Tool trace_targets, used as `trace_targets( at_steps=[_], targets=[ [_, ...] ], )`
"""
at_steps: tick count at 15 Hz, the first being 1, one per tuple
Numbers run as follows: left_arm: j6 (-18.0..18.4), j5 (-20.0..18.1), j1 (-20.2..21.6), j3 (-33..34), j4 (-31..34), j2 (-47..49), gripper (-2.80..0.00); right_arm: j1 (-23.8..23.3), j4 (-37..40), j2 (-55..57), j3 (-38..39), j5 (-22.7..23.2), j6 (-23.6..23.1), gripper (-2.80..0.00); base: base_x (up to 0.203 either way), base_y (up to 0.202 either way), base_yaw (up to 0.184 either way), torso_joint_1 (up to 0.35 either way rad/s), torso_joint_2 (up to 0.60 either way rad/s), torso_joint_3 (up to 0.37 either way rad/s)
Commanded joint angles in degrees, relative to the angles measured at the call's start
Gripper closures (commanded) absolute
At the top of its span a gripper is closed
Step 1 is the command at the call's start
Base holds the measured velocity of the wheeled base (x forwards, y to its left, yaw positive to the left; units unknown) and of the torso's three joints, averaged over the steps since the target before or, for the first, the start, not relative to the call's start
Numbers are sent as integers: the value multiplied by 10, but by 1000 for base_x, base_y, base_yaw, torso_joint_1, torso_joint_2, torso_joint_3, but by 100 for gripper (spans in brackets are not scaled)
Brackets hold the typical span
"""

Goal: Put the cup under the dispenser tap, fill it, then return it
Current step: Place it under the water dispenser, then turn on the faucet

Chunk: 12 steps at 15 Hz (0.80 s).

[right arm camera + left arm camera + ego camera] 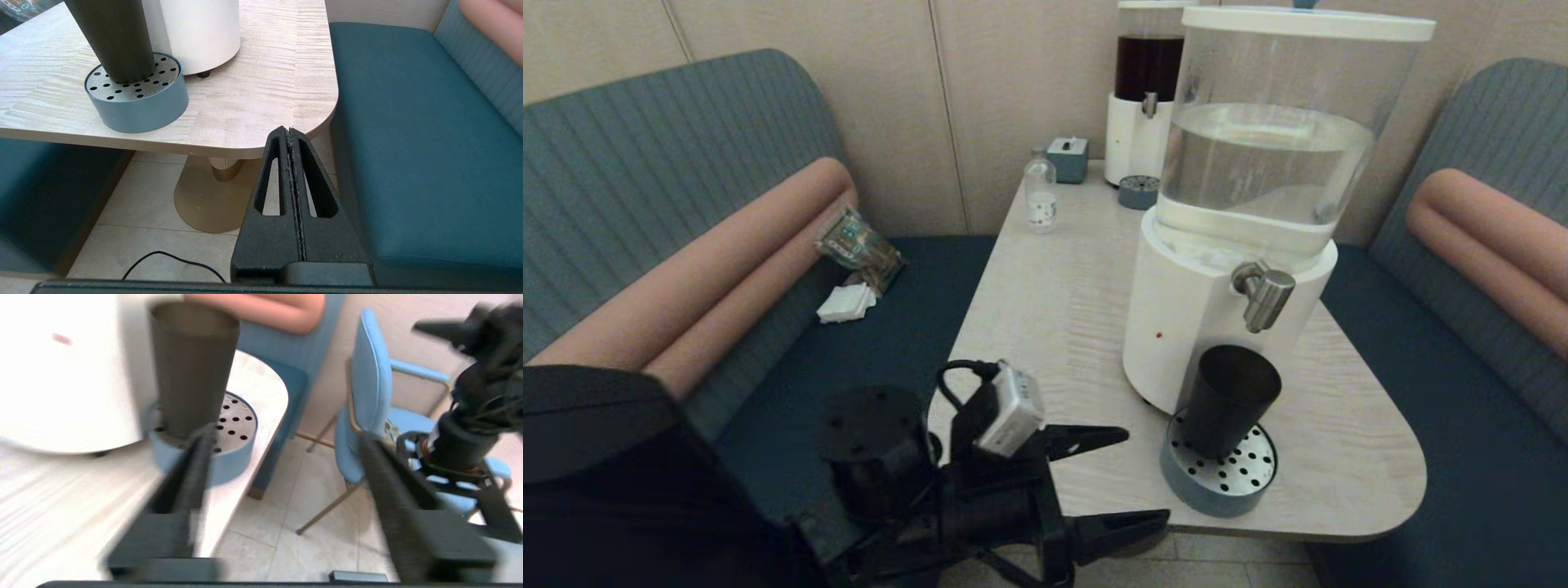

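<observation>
Left pincer [1147, 478]: seen nearest in the head view, at the table's near edge, fingers spread wide and empty, pointed toward the cup but short of it.
Right pincer [291, 134]: clenched on nothing, fingers pressed flat together, held low beyond the table's corner beside the bench seat; judged parked.
Cup [1229, 398]: set upright on the drip tray [1241, 483], close against the white base of the dispenser [1176, 327], below the dispenser tap [1264, 294]. Contents cannot be made out; no stream is seen.
Alignment risk: from the head view the spout tip appears to sit over the cup's far rim rather than its centre; water is judged liable to strike the rim or miss into the tray if the tap is opened as things stand.
Grasp risk: the cup tapers toward its base, so a low or off-centre closing is judged likely to tip it or push it off the tray. One open finger could knock the tray wall on approach.
Spill risk: the tray stands near the table [1045, 310] edge; a filled cup lifted at a tilt would be judged to slop onto table or floor.
Far items: a small clear bottle [1040, 194] and a dark-liquid dispenser [1147, 90] stand at the back of the table.
Writing: no brand or text can be read. A small red mark [1159, 335] is noted on the dispenser base; the bottle's label is too small to read.
</observation>
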Motion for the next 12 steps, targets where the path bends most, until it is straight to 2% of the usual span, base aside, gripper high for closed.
trace_targets(
  at_steps=[1,4,6,8,11,12],
  targets=[
    [-1,21,4,63,-3,-128,0,0,-1,-1,8,0,0,0,0,0,0,0,0,0],
    [-18,121,12,97,11,-245,0,0,-1,-1,8,0,0,0,0,0,0,0,0,0],
    [-35,170,55,103,18,-305,0,0,-1,-1,8,0,0,0,0,0,0,0,0,0],
    [-45,190,163,104,21,-345,0,0,-1,-1,8,0,0,0,0,0,0,0,0,0],
    [-57,198,356,119,24,-426,0,0,-1,-1,8,0,0,0,0,0,0,0,0,0],
    [-60,199,398,132,26,-467,0,0,-1,-1,8,0,0,0,0,0,0,0,0,0]
  ],
)
